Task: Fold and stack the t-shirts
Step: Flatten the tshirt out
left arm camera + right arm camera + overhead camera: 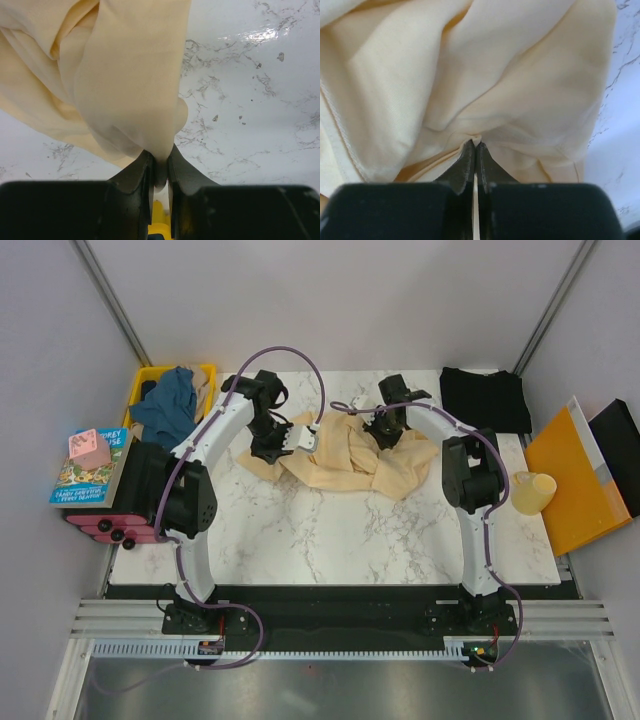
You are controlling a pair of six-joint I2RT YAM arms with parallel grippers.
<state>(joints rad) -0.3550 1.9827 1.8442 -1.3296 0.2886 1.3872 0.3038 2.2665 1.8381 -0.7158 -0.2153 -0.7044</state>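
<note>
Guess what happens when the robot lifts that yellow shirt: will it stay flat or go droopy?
Probably droopy: the cream-yellow t-shirt lies crumpled in soft folds and bunches at the left gripper. It likely weighs little, since a thin pinch by the right gripper puckers it. It should drag over the marble table, not roll.

left end effector (160,154): pinched closed | right end effector (475,146): pinched closed | arms: reaching forward

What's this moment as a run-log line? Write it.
left fingers: pinching cream shirt | right fingers: pinching cream shirt | cream shirt: crumpled, unfolded | black shirt: flat, far right
</note>
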